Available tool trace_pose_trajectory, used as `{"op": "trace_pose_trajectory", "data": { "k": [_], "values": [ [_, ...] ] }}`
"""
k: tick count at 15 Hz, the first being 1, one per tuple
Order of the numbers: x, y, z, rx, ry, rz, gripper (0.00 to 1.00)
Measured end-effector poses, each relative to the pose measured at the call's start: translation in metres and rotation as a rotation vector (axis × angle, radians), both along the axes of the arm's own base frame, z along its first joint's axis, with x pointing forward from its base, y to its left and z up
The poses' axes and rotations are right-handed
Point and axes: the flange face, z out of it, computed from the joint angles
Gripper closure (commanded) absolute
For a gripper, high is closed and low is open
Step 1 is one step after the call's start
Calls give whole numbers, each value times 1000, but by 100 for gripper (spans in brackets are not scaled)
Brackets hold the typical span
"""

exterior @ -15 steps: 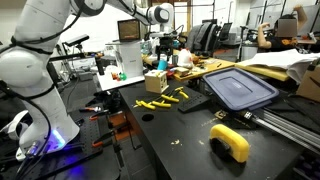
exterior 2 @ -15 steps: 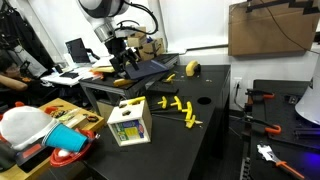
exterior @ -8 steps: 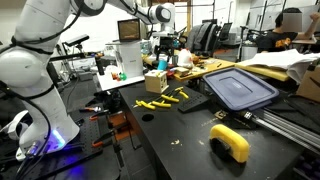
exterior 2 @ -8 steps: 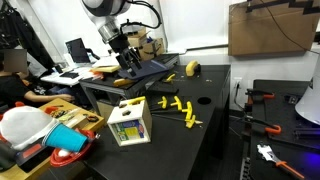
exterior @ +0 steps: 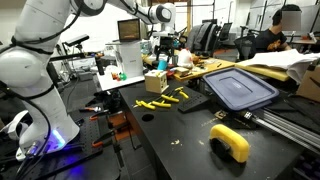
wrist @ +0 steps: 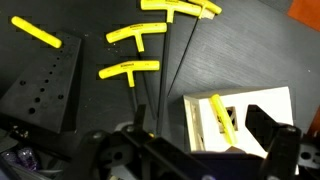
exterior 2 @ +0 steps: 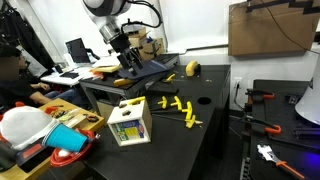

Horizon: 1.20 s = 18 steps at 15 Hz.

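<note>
Gripper [exterior 2: 128, 62] well above T-handle keys [wrist: 130, 68], box [wrist: 240, 100] beside

White multi-joint robot arm [exterior: 35, 40] rises from its base, folds over high and reaches out level. Wrist is bent down; the black two-finger hand [exterior: 163, 45] hangs roughly vertical, fingertips pointing down, in both exterior views [exterior 2: 127, 60]. Jaws are spread wide with nothing between them. Hand is clear of contact.
</note>
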Motion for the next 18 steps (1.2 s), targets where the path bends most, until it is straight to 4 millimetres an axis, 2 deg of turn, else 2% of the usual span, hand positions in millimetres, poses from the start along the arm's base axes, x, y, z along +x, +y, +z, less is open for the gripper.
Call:
{"op": "trace_pose_trajectory", "data": {
  "k": [7,15,18],
  "values": [
    [0,1,-4,0,0,-3,0],
    [6,10,-26,-4,-93,-17,0],
    [7,3,-35,-6,-108,-26,0]
  ]
}}
